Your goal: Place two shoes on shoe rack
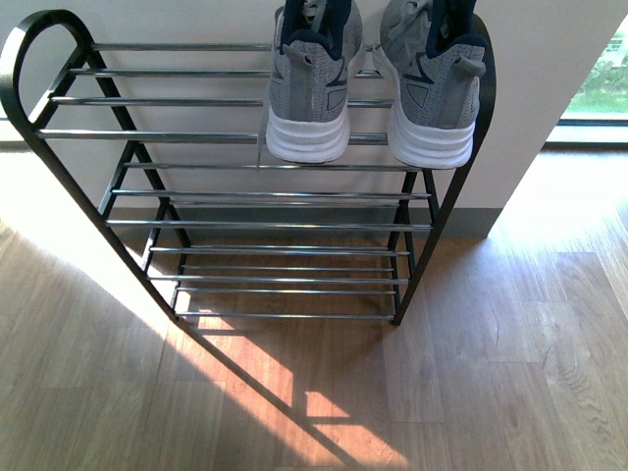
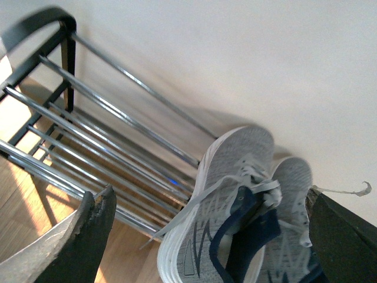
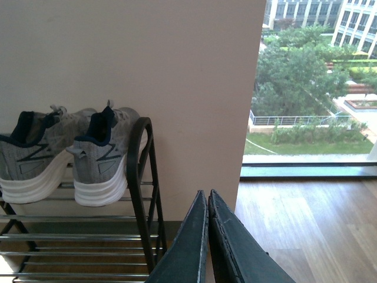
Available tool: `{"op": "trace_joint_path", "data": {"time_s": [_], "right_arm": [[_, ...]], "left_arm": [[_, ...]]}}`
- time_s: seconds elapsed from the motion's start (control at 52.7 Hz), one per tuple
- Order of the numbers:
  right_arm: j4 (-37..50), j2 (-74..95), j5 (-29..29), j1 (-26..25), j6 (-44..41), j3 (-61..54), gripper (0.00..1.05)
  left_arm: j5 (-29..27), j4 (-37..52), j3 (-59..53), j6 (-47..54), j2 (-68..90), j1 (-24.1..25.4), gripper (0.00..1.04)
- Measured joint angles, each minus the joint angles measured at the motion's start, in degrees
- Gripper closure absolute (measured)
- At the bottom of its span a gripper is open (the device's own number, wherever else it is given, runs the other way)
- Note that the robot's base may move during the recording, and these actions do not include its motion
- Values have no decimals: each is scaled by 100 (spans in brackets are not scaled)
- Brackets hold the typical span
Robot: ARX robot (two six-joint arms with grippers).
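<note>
Two grey knit shoes with white soles stand side by side on the top shelf of the shoe rack [image 1: 177, 101], heels toward me: one shoe [image 1: 310, 93] near the middle, the other shoe [image 1: 432, 98] at the right end. In the left wrist view my left gripper [image 2: 206, 221] is open above both shoes [image 2: 227, 194], its fingers [image 2: 88, 236] spread to either side of them and touching neither. My right gripper [image 3: 208, 197] is shut and empty, off the rack's right end, with the shoes [image 3: 100, 156] beyond the black side frame [image 3: 138, 188]. Neither gripper shows in the front view.
The rack stands against a white wall [image 1: 549, 59] on a wooden floor [image 1: 491, 373]. Its lower chrome shelves [image 1: 275, 224] hold nothing. A floor-level window [image 3: 312, 88] lies to the right of the wall.
</note>
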Motion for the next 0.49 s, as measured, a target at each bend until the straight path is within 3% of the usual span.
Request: {"op": "trace_joint_path", "data": {"time_s": [0.114,0.228,0.36,0.398,0.493], "right_arm": [[0,0,0,0,0,0,103],[0,0,0,0,0,0,103],[0,0,0,0,0,0,103],[0,0,0,0,0,0,103],[0,0,0,0,0,0,103]], "left_arm": [[-225,-280,-448,181,-1012,114,9],[-800,-1187,-669,774,-2455,240,9],[-938,-1609,-671,1182,-3259,306,9],[-627,-1045,-933,1585,-3523,389,14],[133,1436,-2553,3394,-4234,651,36]]}}
